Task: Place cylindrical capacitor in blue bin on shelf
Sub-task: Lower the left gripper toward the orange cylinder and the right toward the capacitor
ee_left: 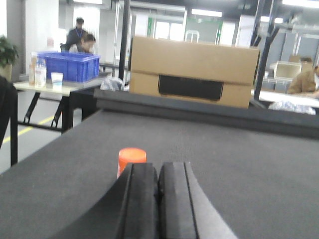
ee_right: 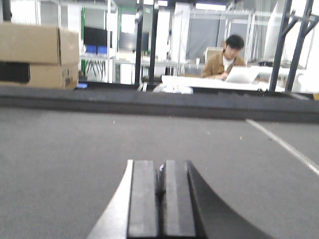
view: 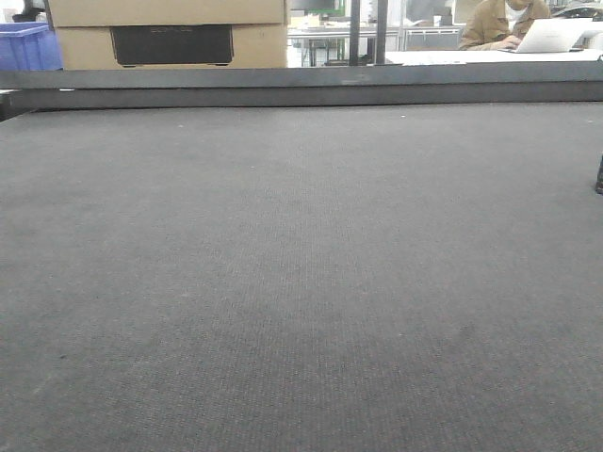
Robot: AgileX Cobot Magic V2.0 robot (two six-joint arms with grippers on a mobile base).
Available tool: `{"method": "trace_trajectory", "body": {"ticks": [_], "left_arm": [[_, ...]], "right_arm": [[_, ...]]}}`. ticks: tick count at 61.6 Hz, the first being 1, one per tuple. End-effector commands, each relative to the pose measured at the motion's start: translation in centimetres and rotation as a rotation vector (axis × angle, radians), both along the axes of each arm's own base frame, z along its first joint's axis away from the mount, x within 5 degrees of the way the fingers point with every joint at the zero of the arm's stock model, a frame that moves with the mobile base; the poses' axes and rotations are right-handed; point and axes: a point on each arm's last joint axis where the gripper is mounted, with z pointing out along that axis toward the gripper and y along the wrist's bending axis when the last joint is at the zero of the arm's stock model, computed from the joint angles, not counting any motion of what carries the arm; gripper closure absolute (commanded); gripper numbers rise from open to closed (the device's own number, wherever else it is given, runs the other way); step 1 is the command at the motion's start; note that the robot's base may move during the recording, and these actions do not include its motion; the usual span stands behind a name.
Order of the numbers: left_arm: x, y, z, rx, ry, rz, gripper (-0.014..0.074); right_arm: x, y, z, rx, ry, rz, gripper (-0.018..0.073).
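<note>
The tip of my right gripper (view: 599, 175), small, dark and upright, shows at the far right edge of the grey mat in the front view. No more of either arm appears in that view. My left gripper (ee_left: 158, 167) hovers low over the mat with its black pads pressed together and nothing between them. My right gripper (ee_right: 160, 167) is also low over the mat. Its pads are closed to a thin dark slit with a small glint at the tip, and I make out nothing held there. The shelf and its blue bin are out of view.
An orange cylinder (ee_left: 132, 159) stands on the mat just ahead-left of the left fingers. A raised dark rail (view: 301, 89) bounds the table's far side, with a cardboard box (view: 170, 33) behind it. A blue crate (ee_left: 70, 65) sits on a side table at the left. A person works at a laptop (ee_right: 239, 74) beyond.
</note>
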Motion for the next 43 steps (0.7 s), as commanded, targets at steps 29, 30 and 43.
{"method": "trace_trajectory", "body": {"ticks": [29,30,43], "left_arm": [[-0.2,0.1,13.2,0.105,0.165,0.014,0.0307],[0.0,0.1,13.3,0.105,0.172,0.014,0.0265],[2.6,-0.1,13.9,0.103,0.243,-0.011,-0.0020]], "right_arm": [[-1.4,0.3,16.2,-0.020,-0.039,0.029,0.0172],[-1.1,0.3,16.3,-0.020,-0.031,0.029,0.0134],[4.7,0.2,14.9,-0.020,0.177,0.026,-0.0009]]}}
